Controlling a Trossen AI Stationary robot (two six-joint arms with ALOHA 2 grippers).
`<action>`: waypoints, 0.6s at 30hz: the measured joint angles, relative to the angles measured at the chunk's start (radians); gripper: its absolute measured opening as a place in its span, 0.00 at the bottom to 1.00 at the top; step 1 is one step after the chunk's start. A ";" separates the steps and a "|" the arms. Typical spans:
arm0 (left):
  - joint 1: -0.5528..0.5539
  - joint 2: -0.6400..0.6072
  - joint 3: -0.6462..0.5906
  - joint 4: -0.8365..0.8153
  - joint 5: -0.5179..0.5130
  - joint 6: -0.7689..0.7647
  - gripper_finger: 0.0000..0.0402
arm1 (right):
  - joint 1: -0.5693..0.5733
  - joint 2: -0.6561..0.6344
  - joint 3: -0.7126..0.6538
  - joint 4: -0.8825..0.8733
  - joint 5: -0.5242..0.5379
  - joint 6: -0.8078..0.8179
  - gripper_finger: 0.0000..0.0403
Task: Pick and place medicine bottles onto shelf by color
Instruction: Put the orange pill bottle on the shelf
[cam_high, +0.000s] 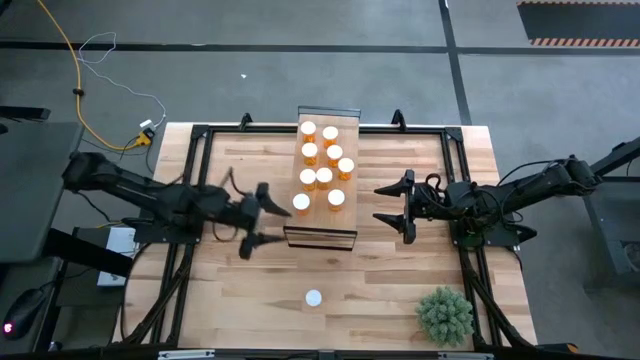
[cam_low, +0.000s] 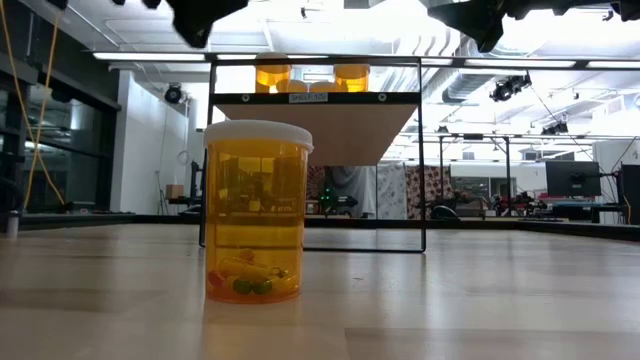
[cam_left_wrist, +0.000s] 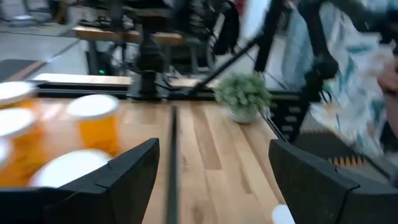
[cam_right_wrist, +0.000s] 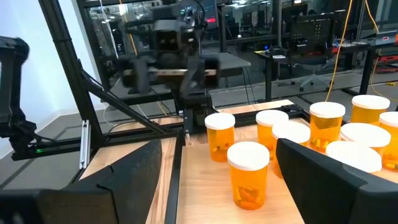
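One medicine bottle (cam_high: 314, 298) is standing upright on the table (cam_high: 400, 290), alone at six o'clock of the shelf (cam_high: 322, 236); the left gripper (cam_high: 262, 218), gaping wide and empty, is hovering nearer it than the right gripper (cam_high: 400, 212), also gaping empty.

Both arms matte black, built of jointed segments with thin black cables looped along the wrists. Left gripper (cam_high: 258, 217): two flat, tapered black fingers (cam_left_wrist: 130, 177), plain faces. Right gripper (cam_high: 397, 211): same two-finger form, broad dark wedge-shaped fingers (cam_right_wrist: 323, 180). Screws and markings cannot be made out.
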 joint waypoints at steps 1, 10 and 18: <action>-0.018 0.039 0.024 -0.001 0.000 0.016 0.73 | 0.000 0.000 0.000 0.000 0.000 0.000 0.76; -0.185 0.406 0.323 -0.238 -0.005 0.189 0.73 | 0.000 0.000 0.000 -0.002 0.000 -0.007 0.76; -0.239 0.657 0.477 -0.338 0.034 0.232 0.73 | 0.000 0.000 0.000 -0.008 0.000 -0.007 0.76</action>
